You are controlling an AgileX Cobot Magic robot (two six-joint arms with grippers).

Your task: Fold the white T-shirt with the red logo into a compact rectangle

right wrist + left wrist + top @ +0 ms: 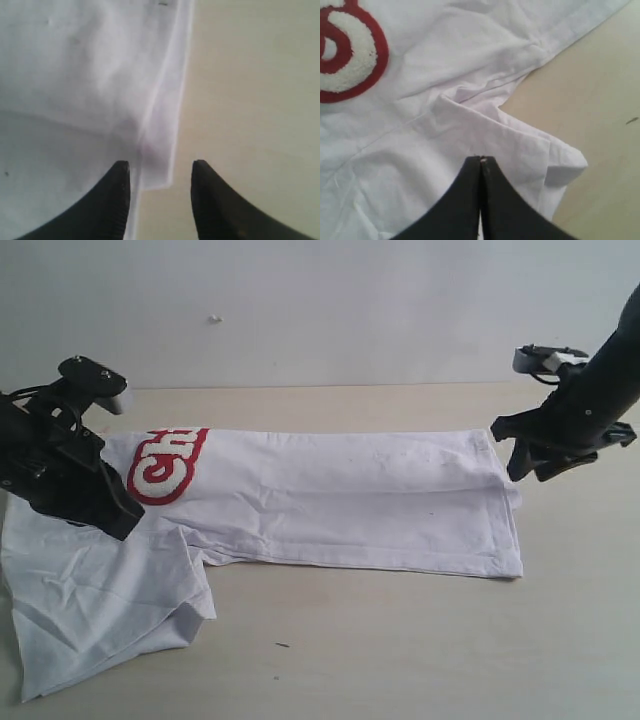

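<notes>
One white T-shirt (350,502) was recorded, laid on one pale table (400,640). It was folded lengthwise into a long band that ran from the left gripper (122,523) across to the right gripper (528,466). One loose sleeve portion was spread beneath the left gripper.

One red logo (166,464) was counted. Only its first white letters were exposed, just beside the left gripper.

Two grippers were entered:
- Left: the jaws were pressed together without a gap and the tip was held well above the cloth. Whether fabric was pinched could not be told.
- Right: the jaws were parted and nothing was grasped. It was placed at the band's hemmed end.

One dark speck (282,645) was noted on the table, well apart from both grippers.

Only in the exterior view were both grippers and the whole band taken in. Only in the left wrist view was a turned-over sleeve corner (560,160) shown, just ahead of the closed tips. Only in the right wrist view were the stacked hem edges (167,125) shown, lying ahead of the parted fingers (117,195).
</notes>
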